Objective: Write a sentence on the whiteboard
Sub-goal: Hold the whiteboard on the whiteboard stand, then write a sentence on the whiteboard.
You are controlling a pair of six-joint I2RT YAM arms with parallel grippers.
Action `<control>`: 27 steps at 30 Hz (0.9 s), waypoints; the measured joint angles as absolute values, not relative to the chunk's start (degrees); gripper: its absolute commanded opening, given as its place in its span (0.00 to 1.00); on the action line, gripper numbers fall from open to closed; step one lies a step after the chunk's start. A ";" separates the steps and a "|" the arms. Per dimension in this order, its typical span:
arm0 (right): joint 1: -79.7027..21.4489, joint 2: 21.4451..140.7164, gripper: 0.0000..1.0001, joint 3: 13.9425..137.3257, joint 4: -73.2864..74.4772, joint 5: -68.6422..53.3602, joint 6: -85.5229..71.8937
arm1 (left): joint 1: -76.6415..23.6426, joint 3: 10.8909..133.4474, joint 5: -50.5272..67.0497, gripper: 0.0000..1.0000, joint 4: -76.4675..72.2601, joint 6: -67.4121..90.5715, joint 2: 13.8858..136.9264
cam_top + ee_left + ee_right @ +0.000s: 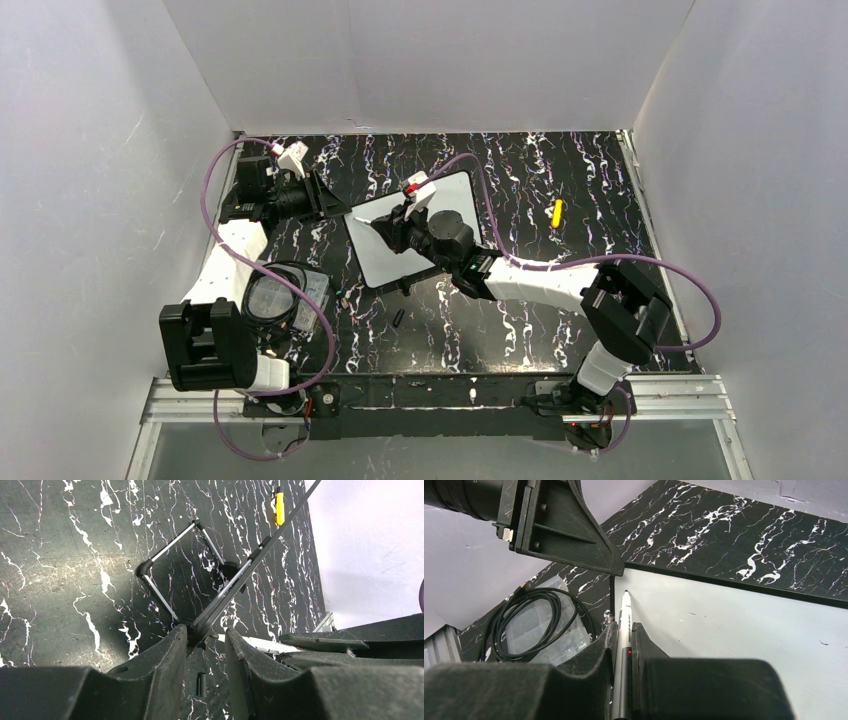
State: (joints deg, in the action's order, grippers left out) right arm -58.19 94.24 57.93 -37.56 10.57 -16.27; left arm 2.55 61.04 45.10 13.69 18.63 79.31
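The whiteboard (452, 196) stands tilted on its wire stand (165, 562) in the middle of the black marbled table. The left wrist view shows it edge-on (240, 580). My left gripper (340, 208) is partly open at the board's near left corner (206, 635). My right gripper (385, 228) hovers over the board's left part and is shut (623, 627) on a silver-white marker pen (625, 612). The pen's tip points at the white surface (734, 625) close to the corner under the left gripper. A few tiny dark marks show on the board.
A clear plastic box with a coiled black cable (285, 295) lies by the left arm and shows in the right wrist view (531, 625). A black pen cap (398, 318) lies in front of the board. A yellow object (557, 212) lies at the right rear.
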 measured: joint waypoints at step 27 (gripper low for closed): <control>-59.77 95.29 0.01 54.02 -38.46 12.08 -16.32 | 2.70 61.04 45.06 0.28 13.15 18.61 80.18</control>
State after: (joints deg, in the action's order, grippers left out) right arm -59.77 95.29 54.02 -38.46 12.08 -16.32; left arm 2.70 61.04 45.06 13.15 18.61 80.18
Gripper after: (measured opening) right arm 0.197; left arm 0.286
